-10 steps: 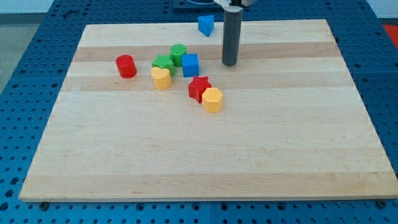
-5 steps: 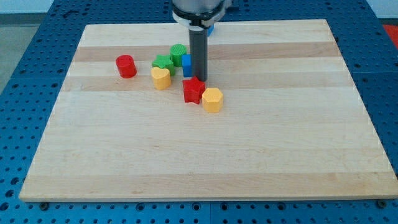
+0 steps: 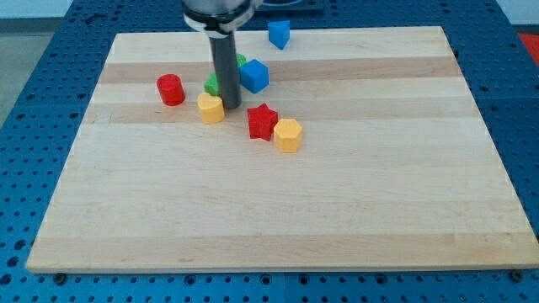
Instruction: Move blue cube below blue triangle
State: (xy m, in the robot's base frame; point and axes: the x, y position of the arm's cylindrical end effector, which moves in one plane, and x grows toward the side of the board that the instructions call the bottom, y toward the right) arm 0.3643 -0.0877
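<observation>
Fingers are absent on this arm: it ends in a plain dark rod that can grasp nothing and holds nothing, only pushing with my tip [image 3: 230,106]. Taking the blue cube [image 3: 254,76] as the landmark, the wooden board [image 3: 337,210] spreads widely around it, mostly toward the view's bottom, with the cube sitting in its upper part. The rod rises just to the view's left of the cube, and my tip rests on the board a little below and to the left of it, seemingly just apart from it.

The blue triangle [image 3: 279,34] lies above the cube and slightly to the view's right, near the board's top edge, so the cube appears already nearly beneath it. That likely explains the tip's place on the cube's left: a nudge rightward would line it up.

Below the cube sit the red star [image 3: 262,122] and the yellow hexagonal block [image 3: 287,135], touching. Left of the cube, partly hidden by the rod, are green blocks [image 3: 214,84]; the yellow heart-like block [image 3: 210,108] is just beside the tip, and the red cylinder [image 3: 170,89] lies farther left.
</observation>
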